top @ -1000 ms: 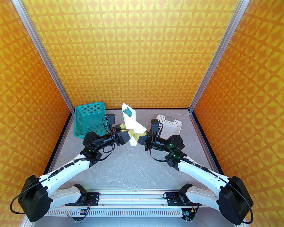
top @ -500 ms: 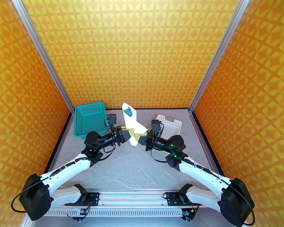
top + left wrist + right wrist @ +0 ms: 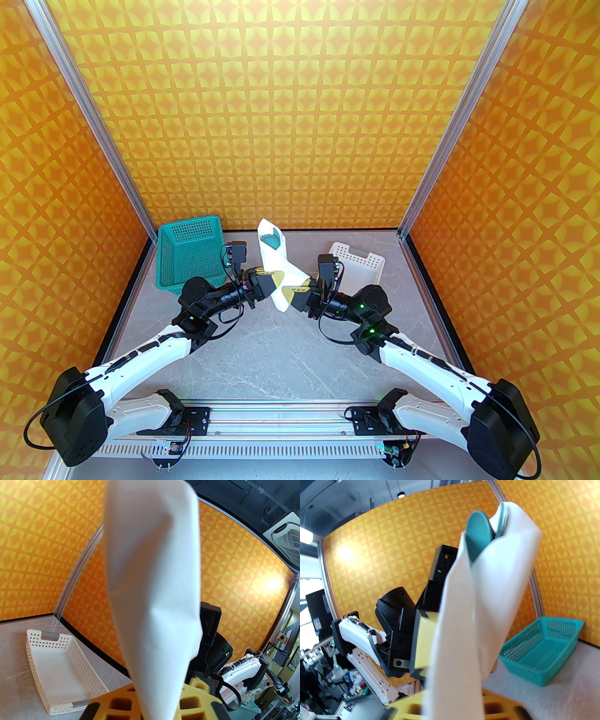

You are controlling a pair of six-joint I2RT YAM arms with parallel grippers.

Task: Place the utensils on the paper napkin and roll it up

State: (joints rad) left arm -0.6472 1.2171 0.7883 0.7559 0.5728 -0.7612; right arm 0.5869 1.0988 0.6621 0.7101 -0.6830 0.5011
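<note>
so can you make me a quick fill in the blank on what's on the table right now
1. A teal spoon pokes out of the ____ end of the rolled paper napkin.
2. In the top view, the teal basket stands to the ____ of the roll.
3. The white perforated tray is ____.

Missing words: top; left; empty

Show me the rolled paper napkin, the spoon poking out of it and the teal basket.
paper napkin (image 3: 277, 260), top external view, middle of the roll.
spoon (image 3: 479, 536), right wrist view, its round bowl at the roll's open end.
teal basket (image 3: 190, 255), top external view, bare mesh floor.
</note>
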